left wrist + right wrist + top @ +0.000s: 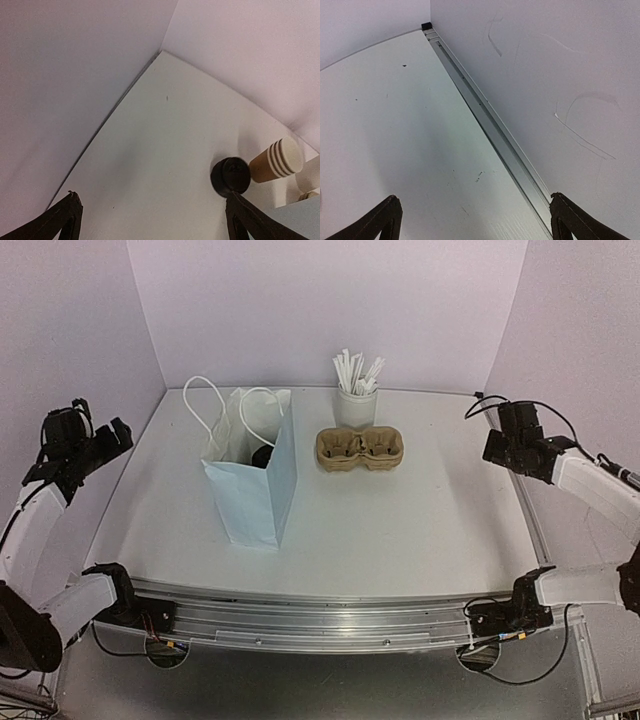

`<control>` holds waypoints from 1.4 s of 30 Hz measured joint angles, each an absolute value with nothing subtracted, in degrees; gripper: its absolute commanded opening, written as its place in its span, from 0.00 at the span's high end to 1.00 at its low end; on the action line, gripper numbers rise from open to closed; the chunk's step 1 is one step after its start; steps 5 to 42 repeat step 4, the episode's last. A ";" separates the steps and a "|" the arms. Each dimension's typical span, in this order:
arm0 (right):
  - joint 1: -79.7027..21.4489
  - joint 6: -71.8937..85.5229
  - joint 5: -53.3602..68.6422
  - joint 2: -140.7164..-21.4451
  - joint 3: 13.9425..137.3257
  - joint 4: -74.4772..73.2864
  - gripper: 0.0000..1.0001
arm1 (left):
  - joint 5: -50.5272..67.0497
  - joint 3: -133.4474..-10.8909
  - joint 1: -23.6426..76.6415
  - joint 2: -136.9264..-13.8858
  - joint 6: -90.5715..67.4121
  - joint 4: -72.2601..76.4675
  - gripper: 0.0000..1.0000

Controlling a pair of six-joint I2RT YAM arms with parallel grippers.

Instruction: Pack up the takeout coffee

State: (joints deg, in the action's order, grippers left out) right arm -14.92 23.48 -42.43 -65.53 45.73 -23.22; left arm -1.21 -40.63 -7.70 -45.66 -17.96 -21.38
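A: Left gripper (152, 196): fingers wide apart, nothing between them, raised at the left side of the table (400, 530). Targets?

B: Black lid (230, 175) and kraft cup (276, 160), far side of the table, touching or nearly so. The cup stands upright. Its white end shows several rings, possibly nested cups; cannot tell. From above both are mostly hidden behind the paper bag (252, 490), with only a dark patch showing past its rim.

A: Handling?

B: Judgement: the cup is light and thin-walled, crushes easily, and may tip as it stands. Take it across the body near the stiffer rim with a gentle squeeze. The lid is light, stiff, slick plastic; pinch it by the edge.

A: Obstructions?

B: The bag stands upright with its mouth open and handles looped above, between the arm bases and the cup. It is soft and probably tips readily. Right of it is the cardboard cup carrier (359, 448), both wells unfilled. Behind that is the straw cup (355, 405), just beside the kraft cup and easy to knock.

A: Right gripper (474, 197)?

B: Fingers spread, holding nothing, over the right-hand rail (485, 125), well apart from everything.
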 measured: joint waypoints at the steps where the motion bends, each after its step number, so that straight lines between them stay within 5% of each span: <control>1: -14.92 23.60 -43.11 -66.31 45.00 -23.07 0.02 | -1.13 -37.71 -8.12 -46.70 -17.79 -19.80 0.00; 4: -14.92 24.14 -44.21 -68.73 44.03 -22.22 0.03 | -1.08 -30.19 -8.69 -49.52 -16.27 -15.57 0.00; 42: -14.92 24.14 -44.21 -68.73 44.03 -22.22 0.03 | -1.08 -30.19 -8.69 -49.52 -16.27 -15.57 0.00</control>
